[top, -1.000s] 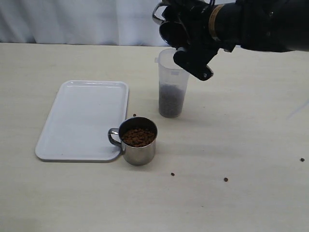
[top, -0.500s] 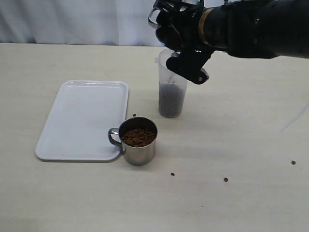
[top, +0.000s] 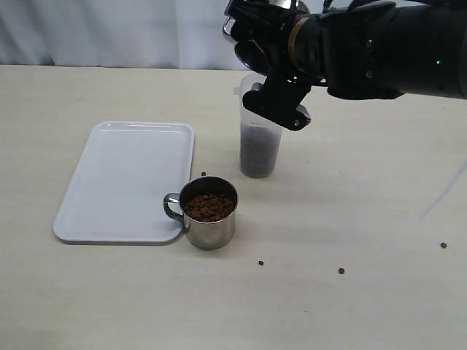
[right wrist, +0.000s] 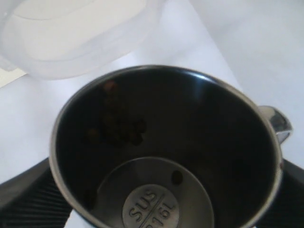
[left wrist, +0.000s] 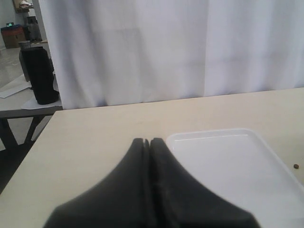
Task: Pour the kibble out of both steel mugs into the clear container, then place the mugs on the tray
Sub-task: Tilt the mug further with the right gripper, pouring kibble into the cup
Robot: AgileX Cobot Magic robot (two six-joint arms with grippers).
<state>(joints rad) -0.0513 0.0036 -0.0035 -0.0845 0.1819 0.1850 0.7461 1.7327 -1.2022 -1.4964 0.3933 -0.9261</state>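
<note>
A pale, cream-coloured table point(top: 379, 313) fills the exterior view, its surface faintly grained. Along its far edge hangs a white curtain point(top: 109, 29) in soft vertical folds. In the left wrist view, beyond the table's corner, a second grey tabletop point(left wrist: 19, 112) carries a black upright object point(left wrist: 40, 76), perhaps a bag or a covered device, standing on a white sheet point(left wrist: 45, 102) near its edge. Farther back, blurred, sits a dark box point(left wrist: 13, 34) with a small green light.

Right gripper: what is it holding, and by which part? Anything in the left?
The right gripper holds a steel mug by its side walls, with one finger on each side of the body. The left gripper is shut and empty.
</note>
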